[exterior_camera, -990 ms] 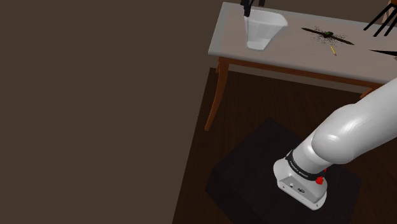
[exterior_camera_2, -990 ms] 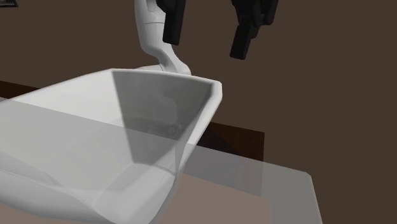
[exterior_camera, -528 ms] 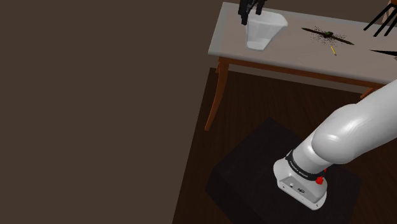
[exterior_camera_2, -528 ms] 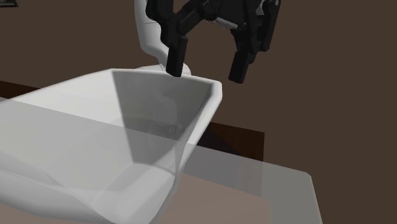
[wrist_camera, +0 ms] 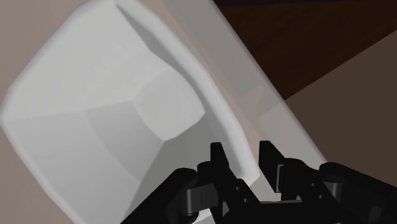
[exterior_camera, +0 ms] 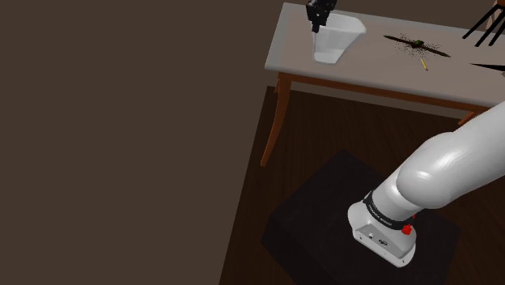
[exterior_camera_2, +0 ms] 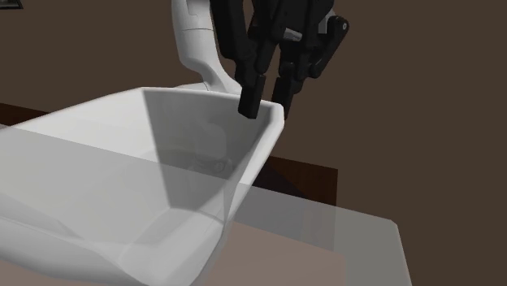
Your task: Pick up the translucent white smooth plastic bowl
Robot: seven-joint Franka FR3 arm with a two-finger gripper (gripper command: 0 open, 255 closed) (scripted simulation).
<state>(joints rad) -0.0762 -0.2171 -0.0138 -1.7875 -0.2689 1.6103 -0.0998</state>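
Note:
The translucent white bowl (exterior_camera: 336,39) stands on the pale-topped table (exterior_camera: 372,71) near its far corner in the shoulder view. It has flat sloping walls and looms large in the second exterior view (exterior_camera_2: 146,187). My black gripper (exterior_camera: 317,16) hangs over the bowl's rim corner (exterior_camera_2: 276,114), with one finger inside the wall and the other outside. In the wrist view the bowl (wrist_camera: 108,102) lies ahead and its rim wall runs in between the fingertips (wrist_camera: 217,156), which press close on either side. The gripper (wrist_camera: 242,159) is shut on the rim, and the bowl rests on the table.
A dark scattered patch with a small yellow stick (exterior_camera: 417,46) lies on the table toward the shoulder view's right. Black thin spokes (exterior_camera: 485,24) reach in at the upper right. The table has wooden legs (exterior_camera: 275,121). My dark stand (exterior_camera: 324,219) sits on the dark floor.
The gripper came down from above the bowl to its rim corner. Its fingers, wide apart earlier, have drawn together around the rim wall. The bowl has not moved.

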